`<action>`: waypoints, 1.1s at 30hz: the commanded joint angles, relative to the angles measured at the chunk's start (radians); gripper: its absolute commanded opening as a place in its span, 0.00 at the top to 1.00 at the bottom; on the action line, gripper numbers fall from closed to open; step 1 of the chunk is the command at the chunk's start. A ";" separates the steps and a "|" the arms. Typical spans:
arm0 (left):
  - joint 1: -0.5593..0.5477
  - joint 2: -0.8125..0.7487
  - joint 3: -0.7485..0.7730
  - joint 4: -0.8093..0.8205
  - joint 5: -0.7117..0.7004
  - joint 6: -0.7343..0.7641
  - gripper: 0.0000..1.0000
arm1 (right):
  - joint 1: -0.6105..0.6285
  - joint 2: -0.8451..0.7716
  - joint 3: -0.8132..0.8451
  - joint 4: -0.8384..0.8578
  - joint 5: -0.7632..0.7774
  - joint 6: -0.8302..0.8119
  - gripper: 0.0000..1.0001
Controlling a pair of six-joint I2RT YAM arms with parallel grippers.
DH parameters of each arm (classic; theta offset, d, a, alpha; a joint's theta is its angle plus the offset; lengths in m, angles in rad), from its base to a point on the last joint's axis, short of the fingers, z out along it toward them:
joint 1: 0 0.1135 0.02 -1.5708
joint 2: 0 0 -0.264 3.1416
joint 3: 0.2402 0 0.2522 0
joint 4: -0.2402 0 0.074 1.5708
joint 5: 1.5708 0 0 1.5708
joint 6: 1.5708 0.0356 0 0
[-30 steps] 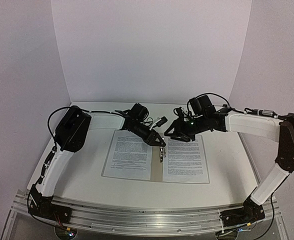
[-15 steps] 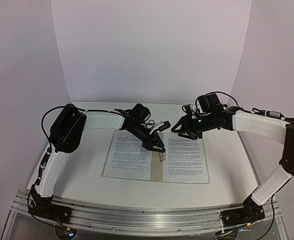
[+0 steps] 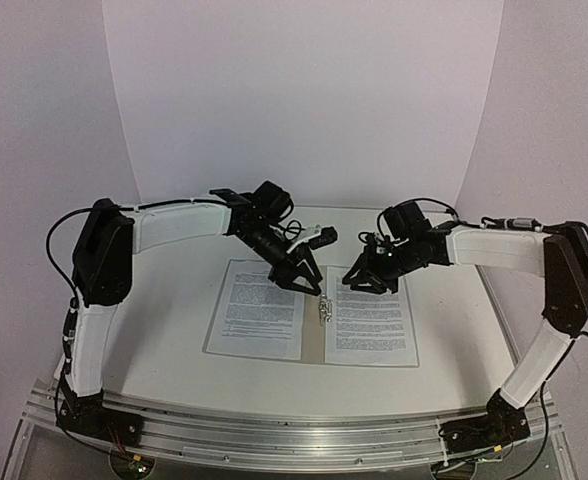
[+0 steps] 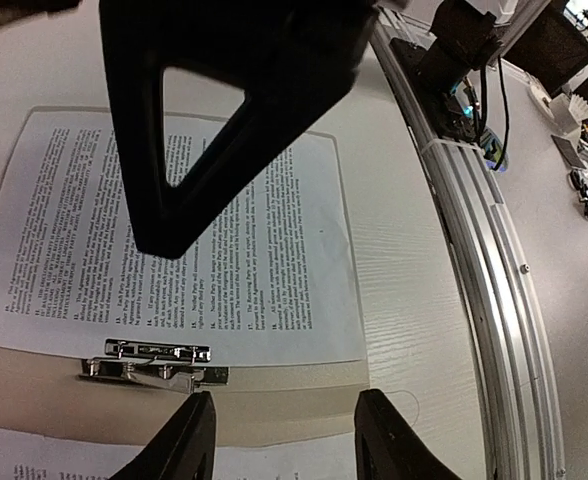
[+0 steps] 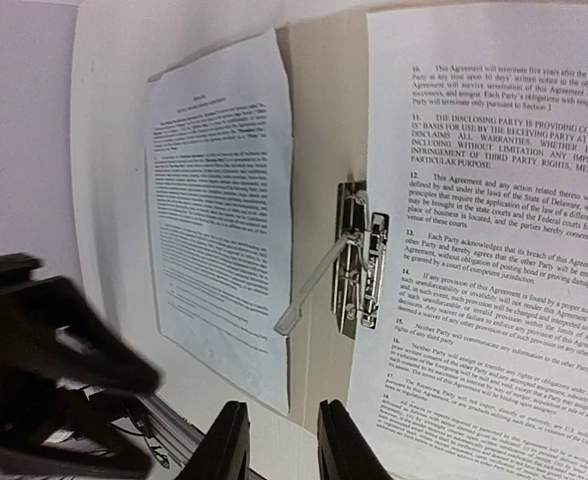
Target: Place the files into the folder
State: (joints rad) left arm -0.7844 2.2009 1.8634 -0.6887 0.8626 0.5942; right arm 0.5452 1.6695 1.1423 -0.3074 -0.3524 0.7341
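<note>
The table (image 3: 159, 335) is bare to the L of the folder (image 3: 314, 345), so there is free room on that side. The folder lies open and flat at mid-table, well apart from the front rail (image 3: 274, 425). The L sheet (image 3: 257, 310) lies on its L half; in the R wrist view its inner edge looks a bit wavy. The L gripper (image 3: 307, 283) hovers over that sheet's far R corner, fingers (image 4: 186, 445) apart, holding nothing. The tan spine shows btw. the sheets. The clip (image 3: 323, 310) sits on it, lever sticking out, touching the R sheet (image 3: 371, 322). The R gripper (image 3: 360, 284) is above that sheet's far edge, fingers (image 5: 228, 445) w/ a small gap, empty. Both grippers crowd the far side of the clip. In the L wrist view a black triangular part hides some of a sheet; I cannot tell whose part it is.
</note>
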 commanded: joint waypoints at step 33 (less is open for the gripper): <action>0.004 -0.140 -0.612 0.782 -0.364 -0.229 0.37 | 0.081 0.226 0.127 0.079 -0.044 0.220 0.73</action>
State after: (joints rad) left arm -0.7818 2.0291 1.2806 -0.1135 0.4923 0.5639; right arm 0.6189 1.8661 1.2198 -0.2466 -0.3544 0.9054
